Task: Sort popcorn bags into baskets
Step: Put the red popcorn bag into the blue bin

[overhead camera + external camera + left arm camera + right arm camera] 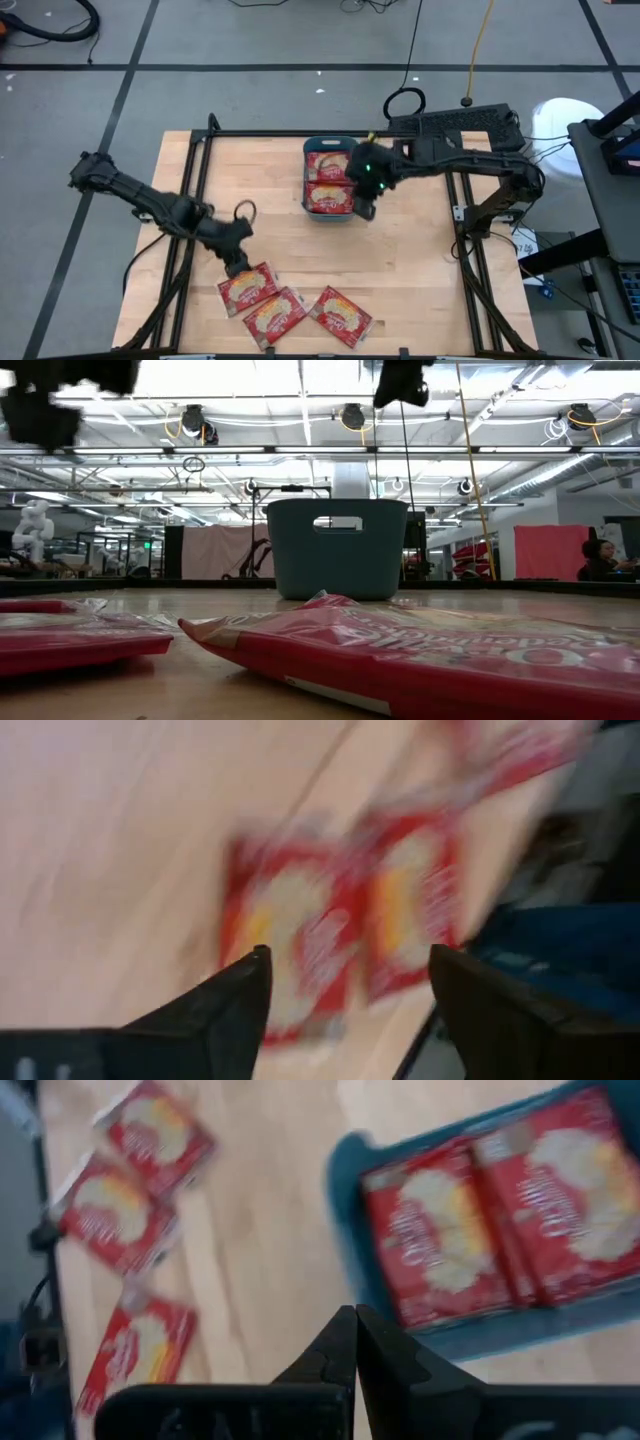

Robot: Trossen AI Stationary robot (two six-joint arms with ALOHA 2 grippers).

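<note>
Three red popcorn bags lie flat near the table's near edge (247, 287), (275, 315), (340, 315). Two more lie flat side by side inside the teal basket (328, 212), which stands at the far middle of the table and also shows in the low view (338, 545). My left gripper (237, 265) hovers open well above the far edge of the leftmost bag; two bags (290, 950) show beyond its fingers. My right gripper (362, 205) is shut and empty, above the table beside the basket's near right corner (352, 1330); the basket's two bags (500, 1210) lie beyond it.
A black frame rail (330, 133) runs along the far edge and down both sides of the wooden table (420, 270). Bare wood lies between the basket and the loose bags. In the low view two bags (420, 650) lie close in front of the camera.
</note>
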